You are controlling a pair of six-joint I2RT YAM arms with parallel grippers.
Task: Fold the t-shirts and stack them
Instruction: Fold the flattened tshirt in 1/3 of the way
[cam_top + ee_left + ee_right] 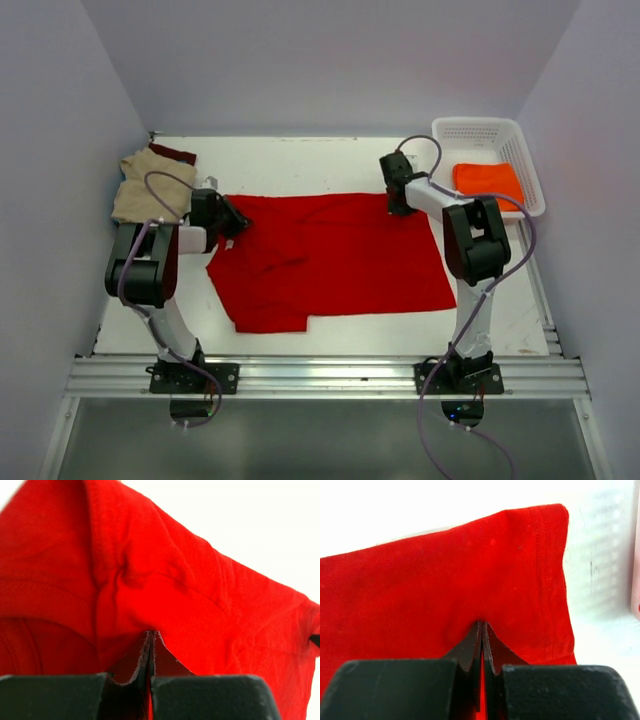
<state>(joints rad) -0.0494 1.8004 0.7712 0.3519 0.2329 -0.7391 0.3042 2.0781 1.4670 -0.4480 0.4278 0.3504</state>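
The left claw [236, 222] pinches the red t-shirt [330, 262] at its nine o'clock edge, and the right claw [398, 206] is clamped on its one o'clock corner. The shirt lies spread mid-table [300, 160]. A tan t-shirt [145, 188] sits at ten o'clock, and an orange t-shirt [488, 180] in the white basket [480, 124] at two.

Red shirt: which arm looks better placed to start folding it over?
Probably the right. The right claw is shut on the red shirt near a flat, hemmed corner that should carry over cleanly. The left claw is shut on it too, but on bunched, wrinkled cloth.
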